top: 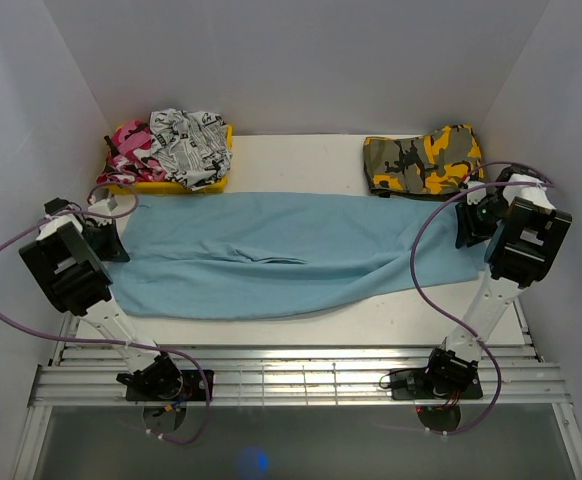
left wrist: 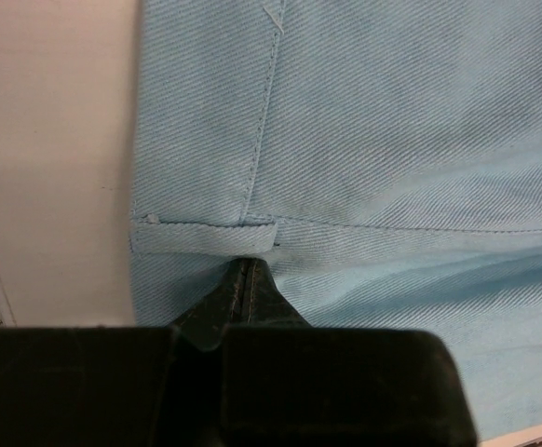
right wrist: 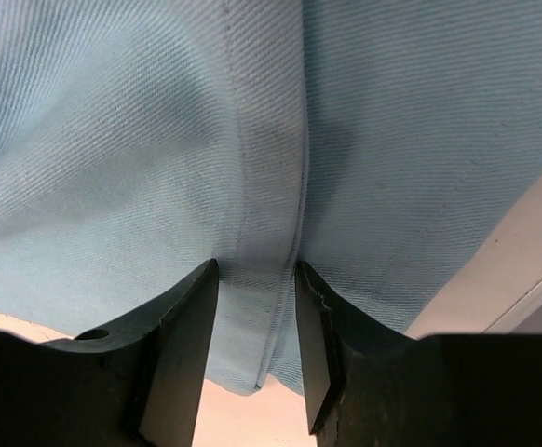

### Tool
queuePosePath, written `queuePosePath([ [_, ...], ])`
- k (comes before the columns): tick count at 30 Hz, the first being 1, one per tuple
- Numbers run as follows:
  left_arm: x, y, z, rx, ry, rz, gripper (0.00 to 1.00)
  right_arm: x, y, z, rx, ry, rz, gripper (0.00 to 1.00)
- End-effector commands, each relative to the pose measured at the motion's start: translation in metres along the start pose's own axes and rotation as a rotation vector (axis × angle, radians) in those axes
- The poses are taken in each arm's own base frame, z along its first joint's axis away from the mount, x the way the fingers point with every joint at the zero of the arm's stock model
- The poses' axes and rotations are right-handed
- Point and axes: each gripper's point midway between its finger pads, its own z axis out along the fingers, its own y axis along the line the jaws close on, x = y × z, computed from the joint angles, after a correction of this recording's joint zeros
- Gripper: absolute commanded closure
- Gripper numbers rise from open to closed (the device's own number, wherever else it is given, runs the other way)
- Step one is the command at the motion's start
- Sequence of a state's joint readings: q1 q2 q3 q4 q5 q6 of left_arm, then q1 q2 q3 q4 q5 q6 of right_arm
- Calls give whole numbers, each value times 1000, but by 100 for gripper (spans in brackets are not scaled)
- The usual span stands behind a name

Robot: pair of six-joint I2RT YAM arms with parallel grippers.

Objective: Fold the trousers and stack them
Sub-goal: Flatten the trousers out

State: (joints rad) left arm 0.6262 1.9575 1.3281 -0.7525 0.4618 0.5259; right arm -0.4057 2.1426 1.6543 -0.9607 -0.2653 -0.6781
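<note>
While heaped with garments [top: 176,140], bin [top: 206,183] beside trousers [top: 271,255]

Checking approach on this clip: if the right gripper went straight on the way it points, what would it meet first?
The light-blue soft cloth trousers: the right gripper points at a seam between its open fingers; exact depth is unclear.

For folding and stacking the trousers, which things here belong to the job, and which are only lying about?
Job: plain light-blue cloth trousers, spread out flat; left gripper, shut at their waistband; right gripper, open around a seam.

Lying about: yellow tray holding a pink camouflage cloth and a white-and-black printed cloth; folded yellow-and-black camouflage garment.
</note>
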Motion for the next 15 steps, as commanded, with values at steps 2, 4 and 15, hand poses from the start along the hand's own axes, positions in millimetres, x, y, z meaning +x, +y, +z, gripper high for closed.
queuePosePath([
  [2, 26, 17, 23, -62, 97, -46, 100, -3, 7, 7, -57, -8, 22, 57],
  [4, 26, 17, 25, -63, 98, -53, 100, -1, 8, 9, -64, 6, 26, 59],
  [15, 32, 18, 30, -78, 116, -56, 100, -18, 28, -43, -81, -71, -23, 92],
])
